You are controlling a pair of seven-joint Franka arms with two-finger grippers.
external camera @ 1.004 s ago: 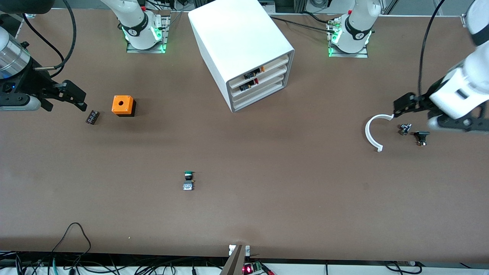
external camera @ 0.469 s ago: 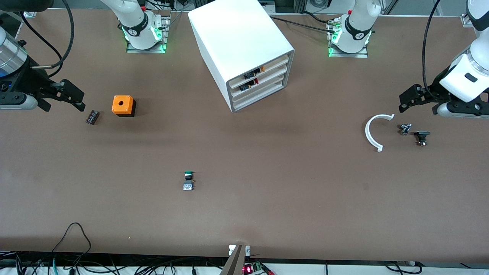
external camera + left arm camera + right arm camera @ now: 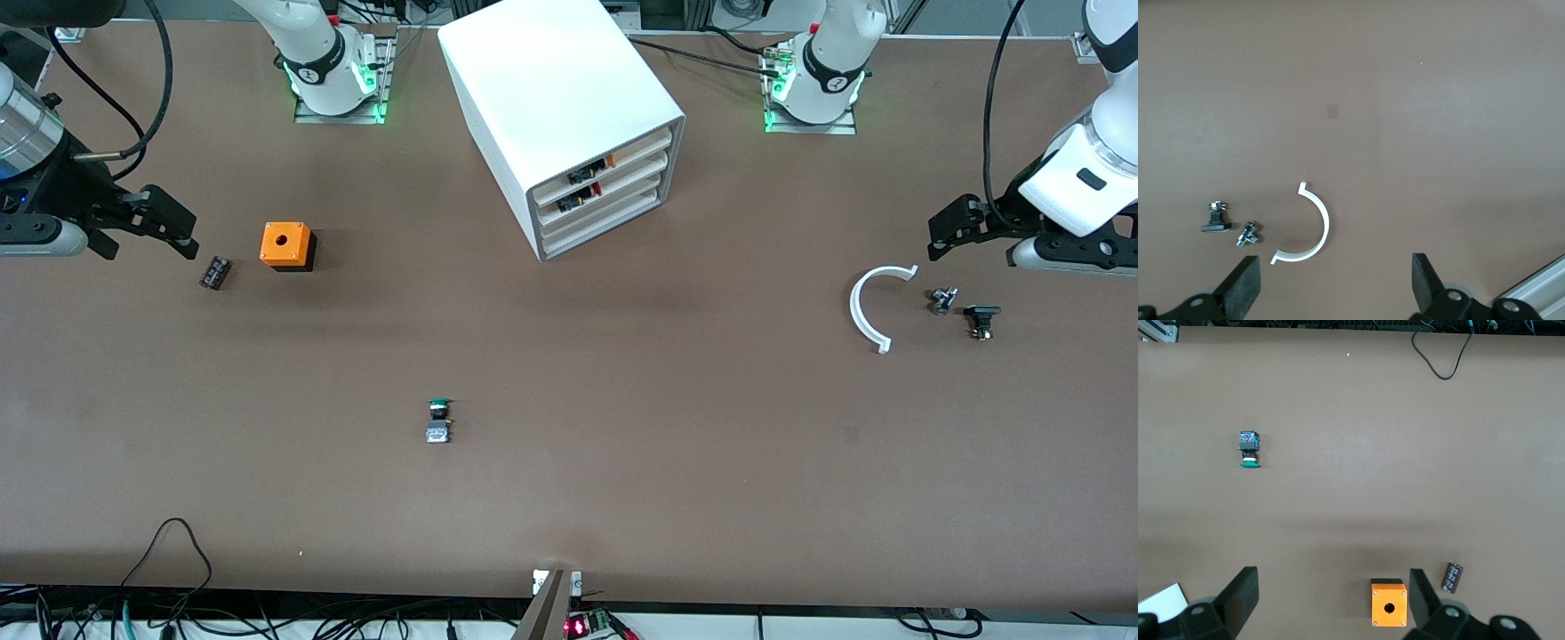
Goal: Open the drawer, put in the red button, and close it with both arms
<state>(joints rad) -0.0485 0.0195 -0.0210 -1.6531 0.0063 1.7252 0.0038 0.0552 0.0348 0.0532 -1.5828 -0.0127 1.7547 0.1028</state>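
Observation:
The white cabinet (image 3: pixel 560 98) stands at the robots' side of the table. All four drawers are pushed in. The second-highest drawer (image 3: pixel 636 169) has a cream front, and a small black part with a red end (image 3: pixel 582 194) shows in it, apparently the red button. My left gripper (image 3: pixel 944 236) is open and empty above the table near a white arc, toward the left arm's end; the left wrist view (image 3: pixel 1335 283) shows its jaws wide apart. My right gripper (image 3: pixel 182 233) is open and empty near the right arm's end; the right wrist view (image 3: pixel 1331 593) shows the same.
A green-capped button (image 3: pixel 438 420) lies mid-table, nearer the camera than the cabinet. An orange box (image 3: pixel 286 245) and a dark capacitor (image 3: pixel 214 272) lie by my right gripper. A white arc (image 3: pixel 867 307) and two small parts (image 3: pixel 943 300) (image 3: pixel 981 319) lie by my left gripper.
My left arm has moved only slightly. My right gripper has hardly moved. Nothing on the table moved.

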